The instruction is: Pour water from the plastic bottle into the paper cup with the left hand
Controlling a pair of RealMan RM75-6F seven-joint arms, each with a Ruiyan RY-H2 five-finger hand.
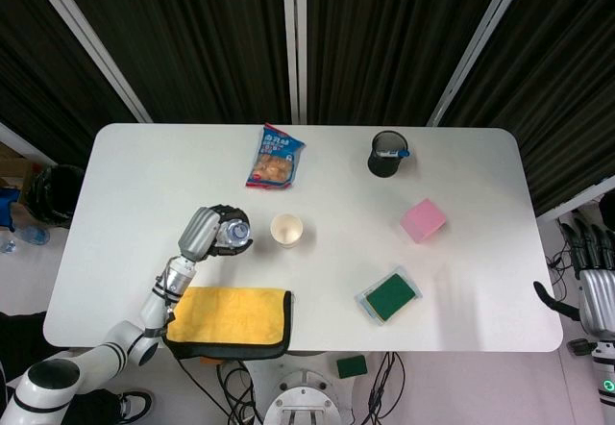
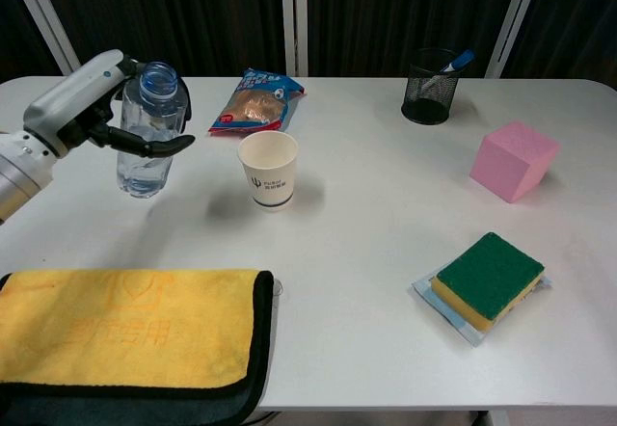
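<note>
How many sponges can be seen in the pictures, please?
2. One green and yellow sponge lies on the table's near right part, in front of the pink cube. A second green sponge shows in the head view below the table's near edge; others may be hidden.
</note>
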